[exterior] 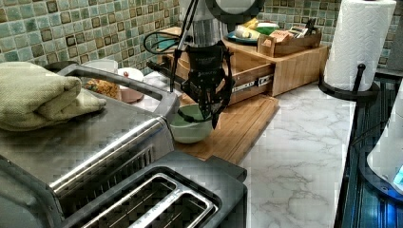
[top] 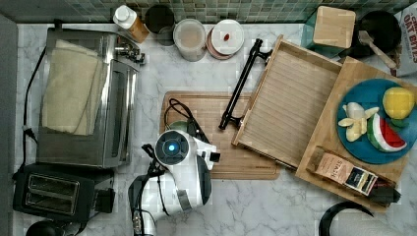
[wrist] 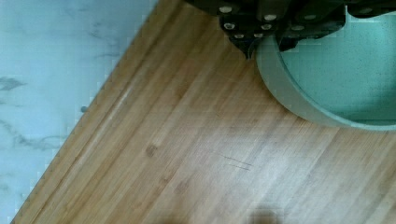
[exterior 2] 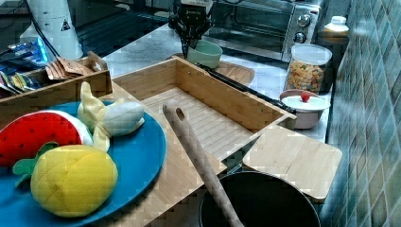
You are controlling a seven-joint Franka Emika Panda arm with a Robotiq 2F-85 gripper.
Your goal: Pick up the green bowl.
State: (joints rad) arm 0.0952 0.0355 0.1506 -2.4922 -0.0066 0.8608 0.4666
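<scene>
Green bowl (wrist: 341, 79) rim between fingers (wrist: 243, 44), cutting board (wrist: 196, 154) edge

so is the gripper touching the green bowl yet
Touching, it seems: in the wrist view the gripper straddles the green bowl rim, one finger outside against the wall, one inside.

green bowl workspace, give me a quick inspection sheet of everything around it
Surface: marble counter with a wooden cutting board on it.
Job's things: green bowl upright on the board, near the toaster oven.
Clutter: wooden tray, blue plate of toy fruit, lidded jars, toaster, paper towel roll.
Hand: straddling the bowl's rim, one finger inside, one outside.
Cables: black cable looping off the arm; toaster oven cord.
Surroundings: green tiled wall.
</scene>
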